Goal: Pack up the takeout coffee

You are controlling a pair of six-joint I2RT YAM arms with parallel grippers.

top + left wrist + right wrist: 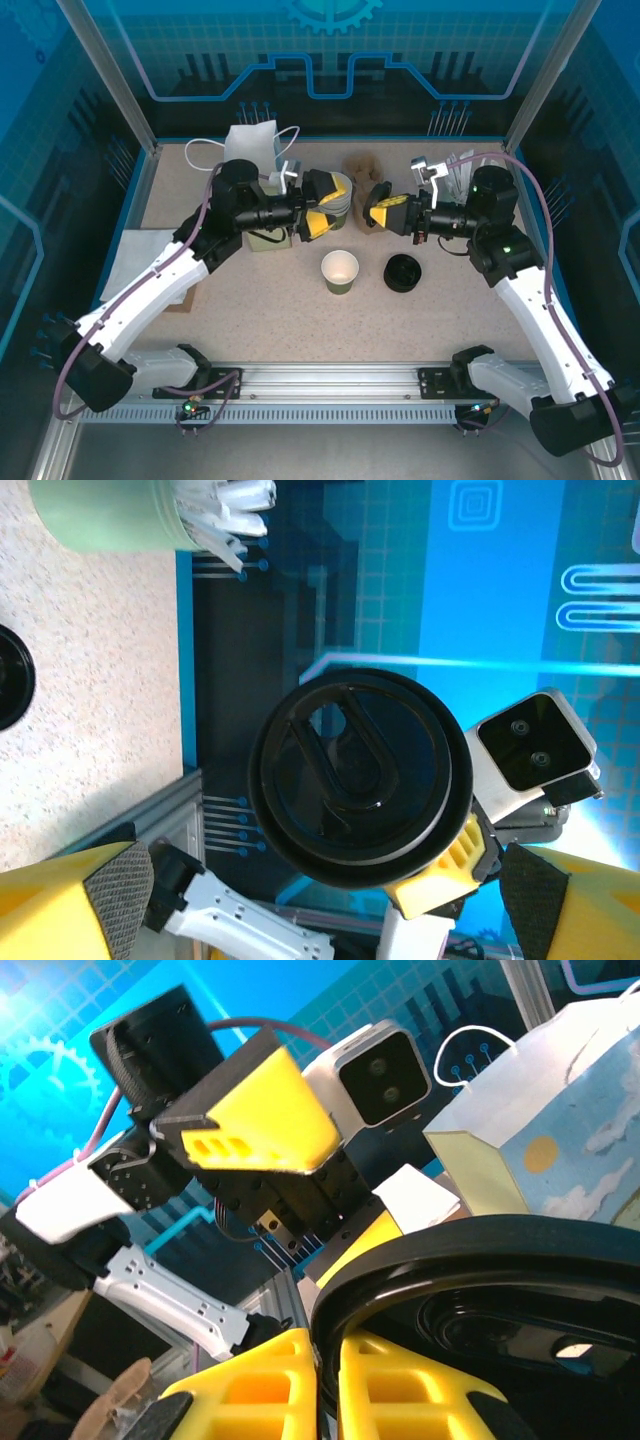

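one lid (358,778), rim-pinched in right gripper (328,1372) — perhaps midair

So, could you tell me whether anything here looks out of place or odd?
Nothing looks spilled or damaged. One oddity: the takeout coffee stands upright but uncovered, while a black lid is up in the air on edge, pinched at its rim by the right end effector.

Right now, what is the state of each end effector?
Left end effector: open, holding nothing.
Right end effector: closed on the round black plastic lid.
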